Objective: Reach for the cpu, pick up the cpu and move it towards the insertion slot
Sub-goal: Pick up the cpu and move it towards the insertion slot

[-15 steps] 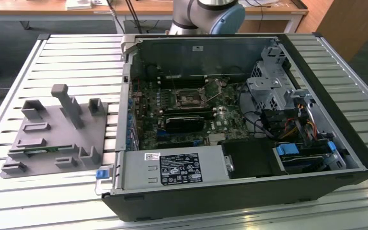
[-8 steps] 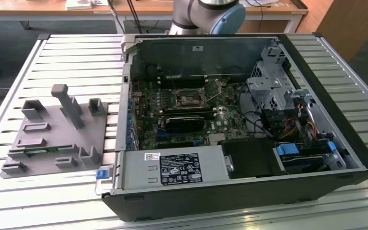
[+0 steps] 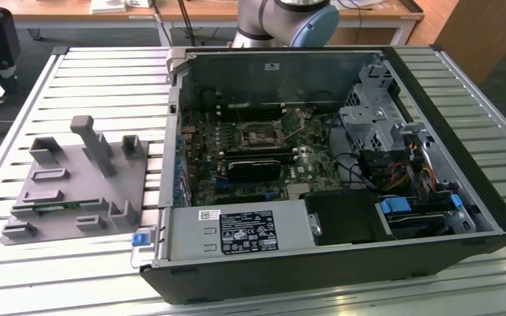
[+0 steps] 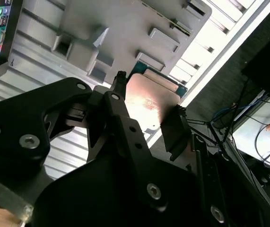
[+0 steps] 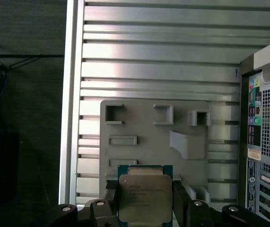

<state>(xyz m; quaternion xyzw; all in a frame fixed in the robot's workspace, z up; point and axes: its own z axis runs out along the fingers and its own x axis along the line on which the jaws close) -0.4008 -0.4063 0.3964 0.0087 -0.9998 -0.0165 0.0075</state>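
Pincer [image 5: 144, 190] pinches the cpu [image 5: 145, 198] by two opposite edges, so the pick-up looks done and the step in hand is the carry towards the slot.

In the exterior view the slatted desk [image 3: 103, 72] bears an open case [image 3: 323, 263], and just beside it, on that view's left, a grey tray [image 3: 60, 197]. Inside the case, on the board, sits the slot [image 3: 260, 135], a dark square in a shiny frame with its thin lever raised beside it.

In the first wrist view the cpu hangs above the near part of the tray, lid towards the camera and roughly level. It seems lifted clear of the recesses, with the case off to one side, so it is well apart from the slot. By that judgement most of the travel is yet to be made. The carry calls for keeping the chip flat and firmly held, clearing the case wall, and arriving square over the frame without touching the lever.

In both wrist views the black fingers [image 4: 125, 123] stand only as far apart as the chip is wide, pressed on its green rim, touching nothing else.
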